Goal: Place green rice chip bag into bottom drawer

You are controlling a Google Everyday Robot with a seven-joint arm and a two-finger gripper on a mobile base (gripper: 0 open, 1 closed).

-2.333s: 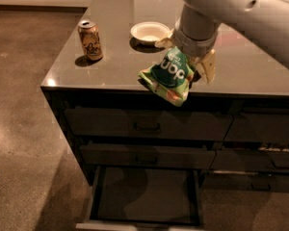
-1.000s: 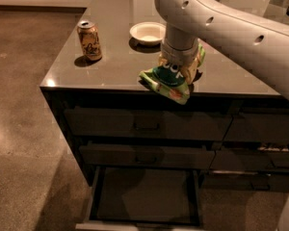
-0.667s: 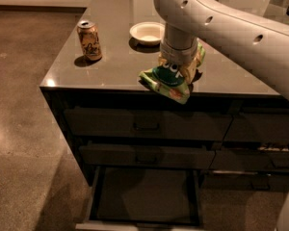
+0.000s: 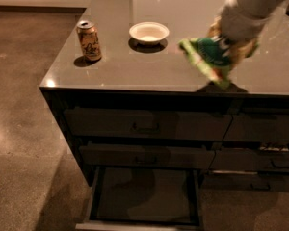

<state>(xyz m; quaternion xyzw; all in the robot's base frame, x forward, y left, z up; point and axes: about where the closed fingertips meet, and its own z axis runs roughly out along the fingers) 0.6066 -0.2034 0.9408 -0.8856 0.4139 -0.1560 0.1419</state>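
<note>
The green rice chip bag [image 4: 208,57] is a crinkled light-green bag with a dark green patch. It hangs in my gripper [image 4: 231,43] just above the counter's front edge, right of centre. The gripper is shut on the bag's upper end, and the white arm comes down from the upper right. The bottom drawer [image 4: 142,220] is pulled open at the foot of the left drawer stack, low and to the left of the bag. Its dark tray holds nothing.
A gold drink can [image 4: 89,41] stands on the counter's left side. A white bowl [image 4: 149,32] sits behind the middle. Two shut handled drawers [image 4: 144,127] lie above the open one. More drawers [image 4: 272,163] fill the right column. Brown floor lies to the left.
The arm and bag have shifted right along the counter's front edge and now look blurred. The bag stays in the gripper. The drawer stays open.
</note>
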